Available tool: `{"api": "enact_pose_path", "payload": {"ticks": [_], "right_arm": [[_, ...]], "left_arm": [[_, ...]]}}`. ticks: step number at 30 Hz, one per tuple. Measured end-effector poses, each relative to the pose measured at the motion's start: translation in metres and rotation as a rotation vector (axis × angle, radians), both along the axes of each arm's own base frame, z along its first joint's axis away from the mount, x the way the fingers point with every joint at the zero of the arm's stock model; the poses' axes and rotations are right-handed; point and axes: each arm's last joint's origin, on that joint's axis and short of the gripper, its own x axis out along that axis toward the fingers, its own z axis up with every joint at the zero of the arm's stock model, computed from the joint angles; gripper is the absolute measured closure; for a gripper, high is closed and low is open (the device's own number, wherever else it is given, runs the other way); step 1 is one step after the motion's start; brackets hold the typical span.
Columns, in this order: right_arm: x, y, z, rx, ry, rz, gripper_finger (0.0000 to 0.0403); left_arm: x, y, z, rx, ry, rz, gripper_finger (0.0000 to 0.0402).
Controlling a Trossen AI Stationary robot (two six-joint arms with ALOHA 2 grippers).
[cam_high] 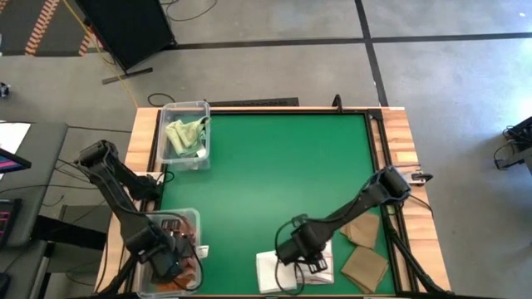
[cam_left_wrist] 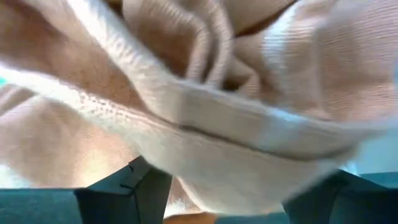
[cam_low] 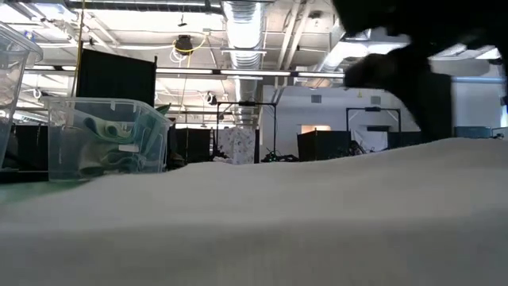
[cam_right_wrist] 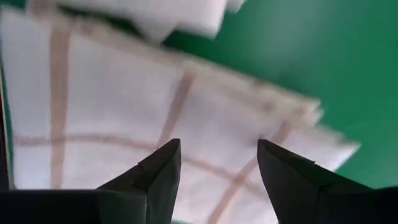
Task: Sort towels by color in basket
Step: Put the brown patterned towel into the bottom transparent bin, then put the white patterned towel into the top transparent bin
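My left gripper (cam_high: pixel 170 257) hangs open, pointing down into the near-left clear bin (cam_high: pixel 193 216), which holds orange-red towels (cam_high: pixel 188 271). In its wrist view a salmon-pink towel (cam_left_wrist: pixel 205 93) bunches up close in front of the spread fingers (cam_left_wrist: pixel 239 174). My right gripper (cam_high: pixel 303 257) stands open just above a white checked towel (cam_right_wrist: pixel 112 118) at the table's near edge. A plain white towel (cam_right_wrist: pixel 174 15) lies beside it. Pale green towels (cam_high: pixel 184 133) lie in the far-left bin (cam_high: pixel 204 106). My left gripper's fingers (cam_left_wrist: pixel 134 190) stand apart on either side of a fold of the salmon-pink towel (cam_left_wrist: pixel 249 149), coming from above. Whether they touch the cloth I cannot tell.
Two tan towels (cam_high: pixel 362 229) (cam_high: pixel 366 267) lie on the green mat right of the white ones. In the low view white cloth (cam_low: pixel 254 214) fills the foreground and the green-towel bin (cam_low: pixel 103 143) stands at the left. The middle of the mat (cam_high: pixel 274 174) is bare.
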Motion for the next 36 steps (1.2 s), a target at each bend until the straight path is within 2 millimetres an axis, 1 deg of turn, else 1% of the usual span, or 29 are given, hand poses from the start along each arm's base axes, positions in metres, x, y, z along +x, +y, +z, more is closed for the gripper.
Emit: {"api": "enact_pose_path", "payload": {"ticks": [5, 10, 15, 19, 22, 24, 26, 32, 36], "right_arm": [[-0.017, 0.007, -0.01, -0.053, 0.069, -0.035, 0.0163], [-0.031, 0.01, -0.033, -0.098, 0.089, -0.062, 0.0163], [-0.036, 0.006, -0.051, -0.079, 0.066, -0.08, 0.0163], [-0.036, 0.003, -0.059, -0.063, 0.044, -0.088, 0.0168], [-0.035, -0.001, -0.062, -0.053, 0.037, -0.089, 0.0192], [-0.034, -0.002, -0.063, -0.05, 0.032, -0.078, 0.0219], [-0.032, -0.004, -0.063, -0.046, 0.028, -0.063, 0.0252], [-0.029, -0.009, -0.064, -0.039, 0.025, -0.029, 0.0372], [-0.029, -0.01, -0.063, -0.04, 0.031, -0.008, 0.0376]], "left_arm": [[0.0, 0.001, 0.023, 0.01, -0.014, 0.002, 0.0154], [0.0, 0.003, 0.04, 0.041, -0.054, -0.001, 0.0154], [0.001, 0.004, 0.053, 0.058, -0.103, -0.022, 0.0154], [0.002, 0.004, 0.061, 0.056, -0.132, -0.027, 0.0154], [0.0, 0.007, 0.064, 0.072, -0.116, -0.006, 0.0154], [-0.002, 0.009, 0.065, 0.095, -0.095, 0.009, 0.0154], [-0.003, 0.011, 0.065, 0.113, -0.085, 0.018, 0.0154], [-0.003, 0.012, 0.065, 0.138, -0.103, 0.026, 0.0154], [-0.003, 0.013, 0.065, 0.151, -0.121, 0.031, 0.0154]]}}
